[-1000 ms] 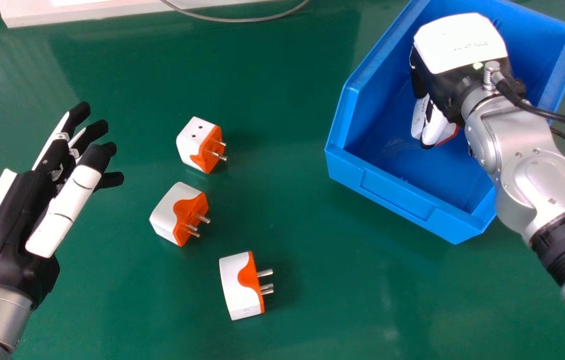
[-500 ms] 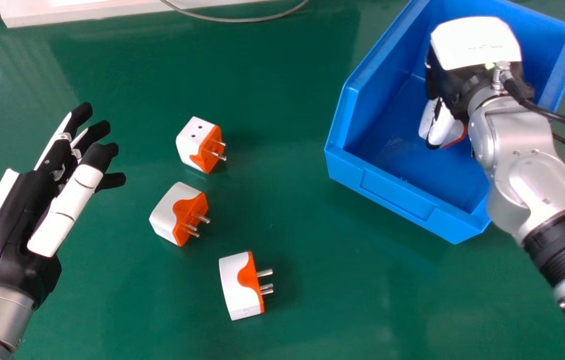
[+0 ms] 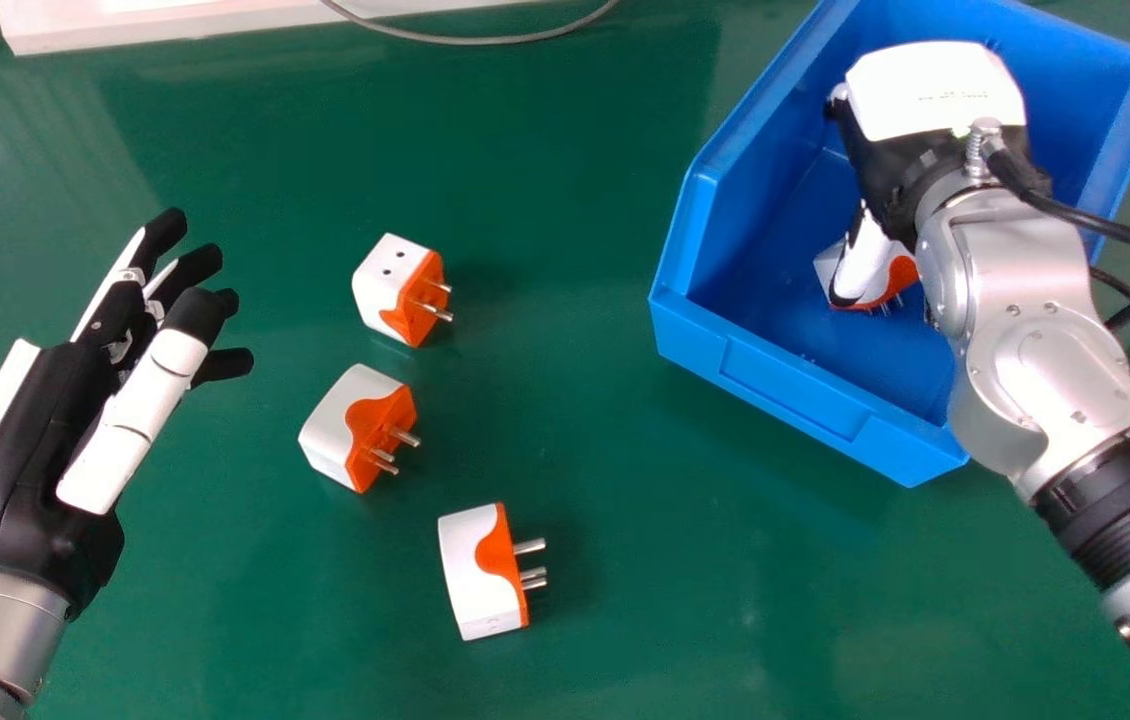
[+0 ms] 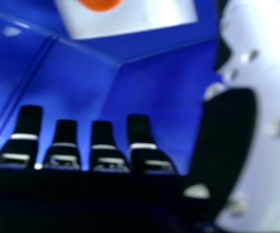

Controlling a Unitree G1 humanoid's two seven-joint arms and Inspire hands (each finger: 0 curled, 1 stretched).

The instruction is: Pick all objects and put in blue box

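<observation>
Holding R hand down inside blue box, toward desk's far R corner. Spreading fingers fairly straight, w/ thumb well off to one side in R hand view; gripping nil. In head view, crossing thumb in front of boxed plug adapter, white w/ orange face. Sitting low in box, btwn L wall and R forearm, w/ metal prongs facing down and toward box's near edge. Not managing to tell contact or gap btwn thumb and this adapter.

Seeing 3 more white/orange adapters out on green desk, L of box, all pointing prongs roughly toward desk's R edge. Spotting far adapter nearest desk's far edge, showing small round holes on top. Finding middle adapter just nearer, slightly closer to desk's L edge. Marking near adapter closest to desk's near edge and to box's side of the trio, apart from the others.

Holding L hand open by desk's L edge, fingers extended, well apart from adapters. Noting white board along desk's far edge, toward far L corner, plus grey cable curving beside.
</observation>
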